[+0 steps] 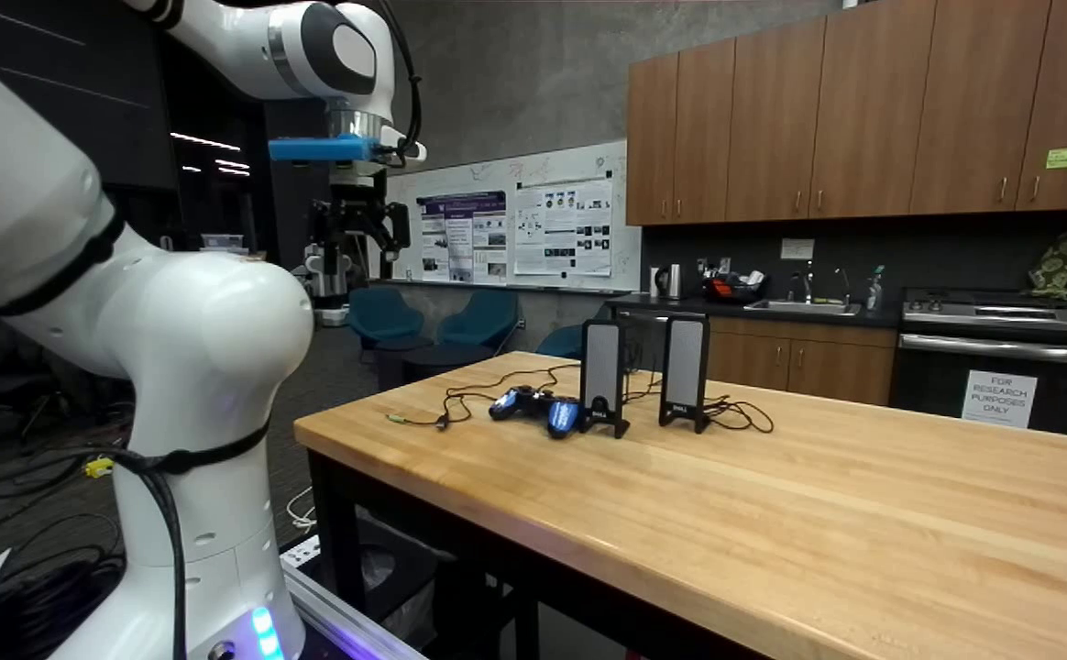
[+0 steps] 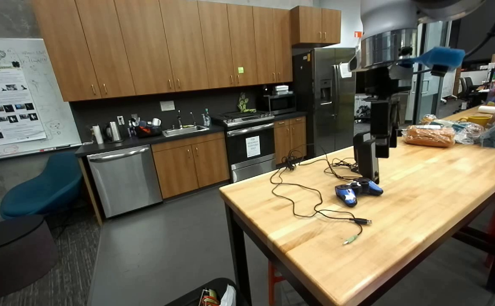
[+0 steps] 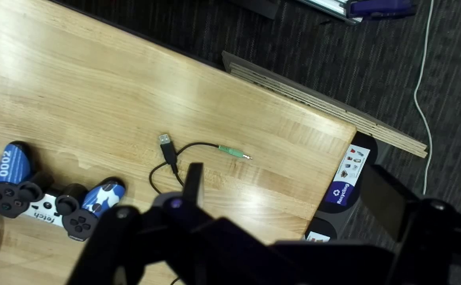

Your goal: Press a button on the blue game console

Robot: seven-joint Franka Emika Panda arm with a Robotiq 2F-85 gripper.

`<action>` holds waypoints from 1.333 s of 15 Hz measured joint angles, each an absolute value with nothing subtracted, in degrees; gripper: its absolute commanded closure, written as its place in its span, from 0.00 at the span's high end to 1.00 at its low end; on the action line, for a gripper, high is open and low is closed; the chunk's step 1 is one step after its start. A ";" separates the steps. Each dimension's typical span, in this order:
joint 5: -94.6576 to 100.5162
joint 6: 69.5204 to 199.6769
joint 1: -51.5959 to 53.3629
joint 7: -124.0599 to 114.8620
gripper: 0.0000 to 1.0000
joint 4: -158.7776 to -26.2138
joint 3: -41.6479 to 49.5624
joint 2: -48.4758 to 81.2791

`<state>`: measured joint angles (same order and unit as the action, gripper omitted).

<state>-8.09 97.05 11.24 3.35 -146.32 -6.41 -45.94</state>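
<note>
The fingers (image 3: 385,200) are standing wide apart, higher than the tabletop (image 3: 107,103), where the blue game controller (image 3: 48,206) is lying, showing "fetch" and "0002". Near it, two speakers (image 1: 602,367) are bearing "DELL". Lower, a label (image 3: 347,174) is reading "Recycling"; beyond, an oven sign (image 1: 998,399) is stating "FOR RESEARCH PURPOSES ONLY".

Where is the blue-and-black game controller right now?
The blue-and-black game controller lies on the pale wooden table, lower left in the wrist view; in an exterior view, it sits just left of an upright black-and-grey speaker.
</note>
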 measured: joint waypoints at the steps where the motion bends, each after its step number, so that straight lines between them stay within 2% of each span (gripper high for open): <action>1: -8.09 97.05 11.24 3.35 1.00 -146.32 -6.41 -45.94; 9: -7.29 97.65 10.71 3.69 1.00 -146.36 -6.38 -45.26; 16: 0.04 103.98 7.86 5.57 1.00 -145.99 -5.22 -39.78; 17: 1.14 104.74 7.29 6.12 0.96 -145.74 -4.69 -38.81; 18: 2.23 105.31 6.68 6.68 0.75 -145.34 -4.08 -37.81; 20: 4.21 106.03 5.44 7.63 0.71 -144.46 -2.84 -36.04</action>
